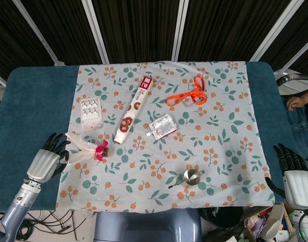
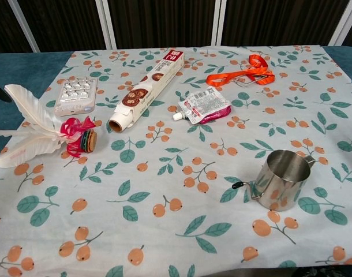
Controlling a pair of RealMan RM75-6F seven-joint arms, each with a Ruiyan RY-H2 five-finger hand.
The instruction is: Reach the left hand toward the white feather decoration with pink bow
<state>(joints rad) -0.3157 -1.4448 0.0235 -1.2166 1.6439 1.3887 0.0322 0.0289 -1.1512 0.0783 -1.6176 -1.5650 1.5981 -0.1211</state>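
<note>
The white feather decoration (image 1: 79, 147) lies at the left edge of the floral cloth, its pink bow (image 1: 99, 149) at its right end. In the chest view the feathers (image 2: 29, 135) fan out to the left of the bow (image 2: 74, 134). My left hand (image 1: 47, 160) hovers over the blue table just left of the feathers, fingers apart and pointing at them, holding nothing. I cannot tell if its fingertips touch the feather tips. My right hand (image 1: 296, 180) sits at the table's right edge, fingers extended and empty.
A blister pack (image 1: 90, 113) lies just beyond the feathers. A long printed box (image 1: 134, 108), a small pouch (image 1: 162, 126) and an orange lanyard (image 1: 188, 96) lie mid-cloth. A steel cup (image 1: 192, 177) stands near the front edge. A person's hand (image 1: 297, 102) shows at far right.
</note>
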